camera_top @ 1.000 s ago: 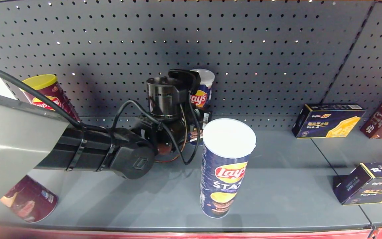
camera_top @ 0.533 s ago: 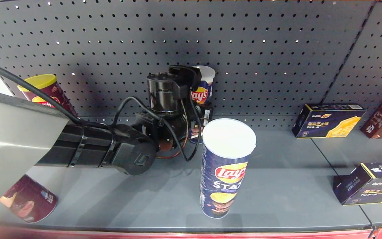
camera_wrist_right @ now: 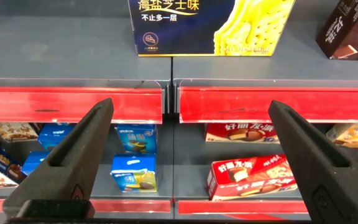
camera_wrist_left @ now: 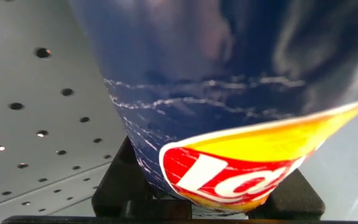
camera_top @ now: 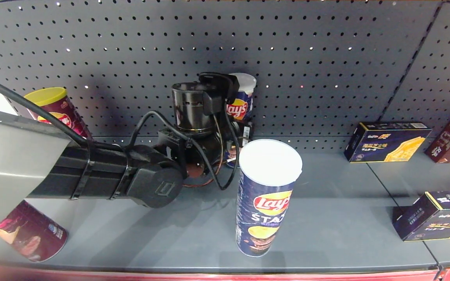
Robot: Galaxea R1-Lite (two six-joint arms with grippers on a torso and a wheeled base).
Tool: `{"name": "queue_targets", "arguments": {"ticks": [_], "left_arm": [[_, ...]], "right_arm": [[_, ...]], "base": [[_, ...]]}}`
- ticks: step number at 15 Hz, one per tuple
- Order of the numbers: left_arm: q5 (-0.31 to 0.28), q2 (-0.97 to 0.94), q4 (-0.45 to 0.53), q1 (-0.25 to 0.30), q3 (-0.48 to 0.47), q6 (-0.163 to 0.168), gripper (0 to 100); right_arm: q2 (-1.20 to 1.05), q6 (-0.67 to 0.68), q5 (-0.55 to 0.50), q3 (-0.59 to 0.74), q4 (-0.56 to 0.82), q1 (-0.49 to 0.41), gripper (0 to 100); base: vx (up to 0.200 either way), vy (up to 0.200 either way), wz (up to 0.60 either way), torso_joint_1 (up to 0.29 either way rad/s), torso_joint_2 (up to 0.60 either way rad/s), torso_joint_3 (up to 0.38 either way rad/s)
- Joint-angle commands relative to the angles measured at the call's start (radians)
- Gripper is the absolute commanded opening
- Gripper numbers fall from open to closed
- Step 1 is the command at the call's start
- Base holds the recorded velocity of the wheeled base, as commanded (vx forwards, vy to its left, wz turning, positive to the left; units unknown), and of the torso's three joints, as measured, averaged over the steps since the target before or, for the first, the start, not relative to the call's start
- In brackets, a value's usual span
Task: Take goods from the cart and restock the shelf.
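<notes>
Looking from the head view, the left end effector (camera_top: 237,134) is closed around a blue chip can (camera_top: 241,103), upright at the back of the shelf (camera_top: 334,218) close to the pegboard wall (camera_top: 287,58), while a second blue can (camera_top: 266,195) stands near the front edge. From the left wrist view, the blue chip can sits between the dark fingers (camera_wrist_left: 123,193). From the right wrist view, the right end effector (camera_wrist_right: 191,112) is open, jaws wide apart, facing lower shelves (camera_wrist_right: 55,43).
</notes>
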Motion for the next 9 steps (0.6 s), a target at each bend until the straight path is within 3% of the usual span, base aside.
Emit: {"name": "queue_targets", "arguments": {"ticks": [1,9], "left_arm": [[0.001,-0.007,-0.001,-0.006,0.009,0.000,0],[0.002,-0.007,-0.001,-0.011,0.062,-0.008,0]], "right_arm": [[0.001,-0.001,0.000,0.000,-0.001,0.001,100],[0.001,-0.001,0.000,-0.001,-0.001,0.001,100]], "base": [[0.000,0.000,0.00,0.000,0.00,0.000],[0.000,0.000,0.00,0.000,0.00,0.000]]}}
